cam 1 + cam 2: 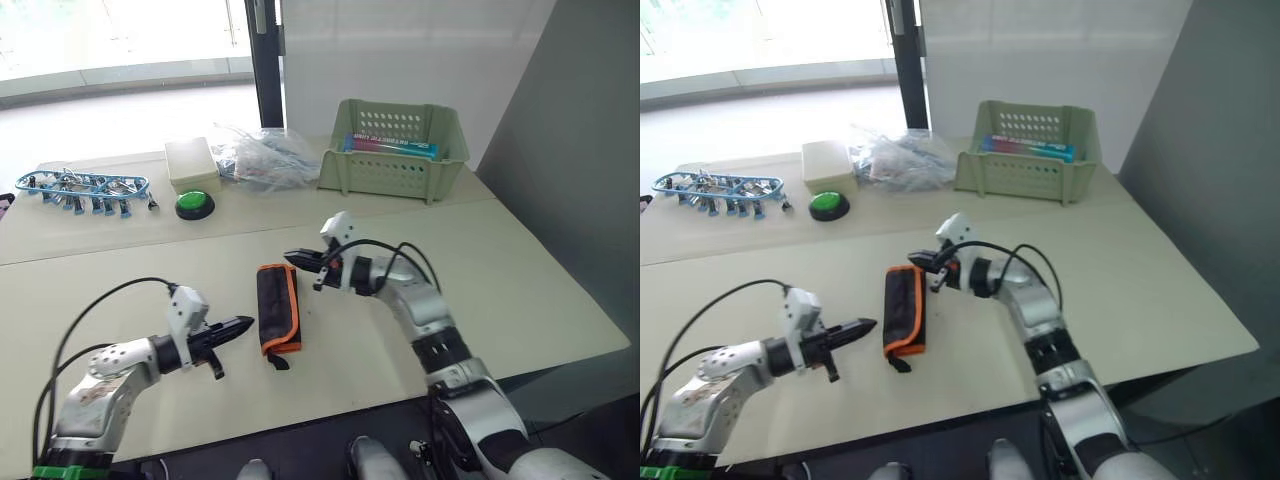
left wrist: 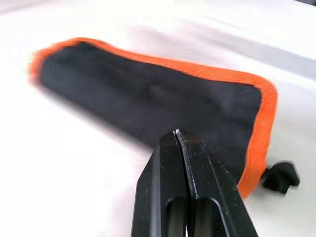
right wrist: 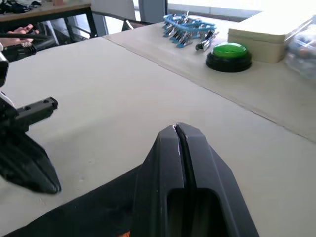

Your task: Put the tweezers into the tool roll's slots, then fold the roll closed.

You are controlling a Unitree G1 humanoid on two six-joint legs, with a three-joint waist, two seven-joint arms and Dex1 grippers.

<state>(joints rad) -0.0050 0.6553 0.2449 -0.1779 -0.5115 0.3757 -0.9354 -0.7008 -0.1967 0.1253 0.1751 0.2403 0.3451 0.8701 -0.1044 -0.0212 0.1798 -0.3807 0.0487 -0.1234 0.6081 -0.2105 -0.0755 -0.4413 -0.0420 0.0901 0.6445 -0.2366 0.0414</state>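
The tool roll [image 1: 277,307] lies folded closed on the table, a black bundle with orange trim, its short strap [image 1: 279,360] at the near end. Its slots are hidden inside the fold, and the tweezers are out of view. My left gripper [image 1: 247,322] is shut and empty, its tip pointing at the roll's left side a short gap away; the left wrist view has the roll [image 2: 148,98] just beyond the tip [image 2: 176,133]. My right gripper [image 1: 290,258] is shut and empty, hovering just beyond the roll's far end [image 3: 74,217].
A pale green basket [image 1: 395,150] stands at the back right. At the back left lie a blue-framed hanger with metal clips [image 1: 85,187], a green button [image 1: 194,204], a cream box [image 1: 191,163] and a clear plastic bag [image 1: 262,155].
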